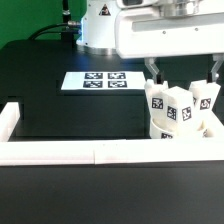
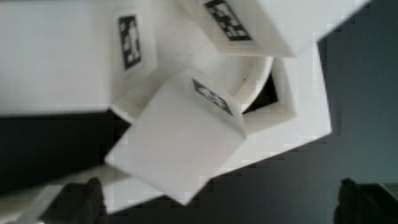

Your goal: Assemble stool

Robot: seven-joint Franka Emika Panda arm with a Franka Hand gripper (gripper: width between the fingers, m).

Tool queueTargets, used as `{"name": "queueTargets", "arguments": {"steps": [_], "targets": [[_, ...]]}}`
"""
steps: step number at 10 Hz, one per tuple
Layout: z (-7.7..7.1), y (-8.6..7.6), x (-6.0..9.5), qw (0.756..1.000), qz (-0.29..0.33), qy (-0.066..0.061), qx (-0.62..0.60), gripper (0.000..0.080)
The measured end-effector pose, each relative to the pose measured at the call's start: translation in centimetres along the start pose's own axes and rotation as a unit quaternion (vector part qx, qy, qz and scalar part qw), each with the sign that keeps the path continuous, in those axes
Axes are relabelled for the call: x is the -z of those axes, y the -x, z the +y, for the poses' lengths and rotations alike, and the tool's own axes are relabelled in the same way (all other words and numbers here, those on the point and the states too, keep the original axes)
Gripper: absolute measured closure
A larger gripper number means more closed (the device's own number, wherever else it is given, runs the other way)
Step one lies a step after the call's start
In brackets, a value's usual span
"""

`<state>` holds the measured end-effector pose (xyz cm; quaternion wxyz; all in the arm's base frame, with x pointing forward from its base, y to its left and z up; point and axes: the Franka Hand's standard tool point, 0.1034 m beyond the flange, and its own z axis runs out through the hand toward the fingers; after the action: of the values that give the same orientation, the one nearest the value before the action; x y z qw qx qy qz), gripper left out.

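The white stool (image 1: 180, 128) rests upside down at the exterior view's right, its round seat against the border rail. Three tagged leg blocks (image 1: 158, 105) (image 1: 181, 110) (image 1: 205, 100) stand up from the seat, leaning outward. My gripper (image 1: 183, 74) hangs just above the legs, open and empty, with one finger (image 1: 152, 70) above each outer leg. In the wrist view the seat (image 2: 285, 120) and three tagged legs (image 2: 187, 125) fill much of the frame. The dark fingertips (image 2: 71, 205) sit wide apart at the edge, around the open gripper (image 2: 217, 206).
The marker board (image 1: 98, 81) lies flat on the black table behind the stool. The long white border rail (image 1: 90, 152) runs along the front, with a short arm (image 1: 8, 118) at the exterior view's left. The robot's base (image 1: 100, 25) stands at the back.
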<state>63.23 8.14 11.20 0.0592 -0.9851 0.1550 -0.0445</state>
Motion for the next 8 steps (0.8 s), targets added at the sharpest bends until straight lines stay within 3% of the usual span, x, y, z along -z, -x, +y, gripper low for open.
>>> {"name": "queueTargets", "arguments": {"steps": [1, 2, 6, 8], "targets": [[0.0, -0.1, -0.1, 0.994, -0.002, 0.015, 0.111, 0.0151], [0.2, 0.0, -0.5, 0.985, -0.012, 0.021, 0.172, 0.0151], [0.8, -0.2, -0.5, 0.955, -0.013, 0.027, 0.296, 0.0151], [0.9, 0.0, -2.3, 0.931, -0.017, 0.040, 0.362, 0.0151]]}}
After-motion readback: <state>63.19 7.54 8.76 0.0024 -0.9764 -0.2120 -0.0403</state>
